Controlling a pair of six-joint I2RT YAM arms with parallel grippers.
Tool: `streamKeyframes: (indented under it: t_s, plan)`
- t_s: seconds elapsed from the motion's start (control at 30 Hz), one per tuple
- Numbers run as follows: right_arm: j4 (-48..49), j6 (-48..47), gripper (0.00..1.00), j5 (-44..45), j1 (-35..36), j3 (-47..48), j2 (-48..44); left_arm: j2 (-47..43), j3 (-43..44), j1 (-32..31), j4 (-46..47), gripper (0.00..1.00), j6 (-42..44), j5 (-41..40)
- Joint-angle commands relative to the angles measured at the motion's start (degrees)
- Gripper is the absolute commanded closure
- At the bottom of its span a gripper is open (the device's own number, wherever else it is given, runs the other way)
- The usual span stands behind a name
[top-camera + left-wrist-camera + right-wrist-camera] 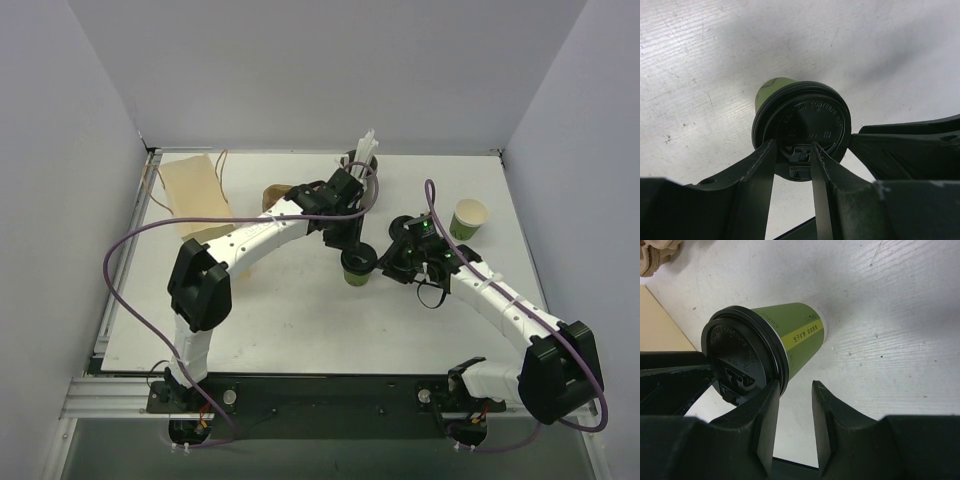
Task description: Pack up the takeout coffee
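Observation:
The takeout coffee (pixel 358 270) is a small green paper cup with a round black lid, standing upright mid-table. In the left wrist view the lid (pixel 802 122) sits right under my left gripper (pixel 792 147). Its jaws are a little apart over the lid's near edge, with the sip tab between them and nothing gripped. In the top view the left gripper (pixel 352 250) hangs directly above the cup. My right gripper (pixel 392 262) is just right of the cup. In the right wrist view it (pixel 795 385) is open and empty, and its left finger (pixel 769 405) is against the lid's rim beside the green cup (pixel 797 337).
A second green cup (pixel 468 218) without a lid stands at the right. A grey cup of white straws (pixel 364 152) stands behind the left arm. A brown paper bag (pixel 190 188) lies at the back left, with a crumpled brown piece (pixel 273 194) near it.

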Motion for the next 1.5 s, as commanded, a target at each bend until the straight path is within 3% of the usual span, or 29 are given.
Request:
streamKeyframes:
  t_s: [0.0, 0.33, 0.87, 1.47]
  plan:
    - [0.7, 0.6, 0.72, -0.2, 0.1, -1.4, 0.9, 1.8, 1.5, -0.5, -2.8, 0.56, 2.1, -2.1]
    - [0.1, 0.8, 0.75, 0.1, 0.2, -2.7, 2.2, 4.3, 2.8, -1.6, -7.2, 0.57, 3.7, -7.1]
    - [-7.0, -0.5, 0.78, 7.8, 5.7, -6.9, 9.3, 4.7, 2.4, -2.2, -7.4, 0.57, 3.7, -7.4]
    - [-12.2, -5.1, 0.73, 7.6, 3.7, 15.4, 6.5, 4.0, 11.3, 0.0, -9.4, 0.56, 5.1, -4.9]
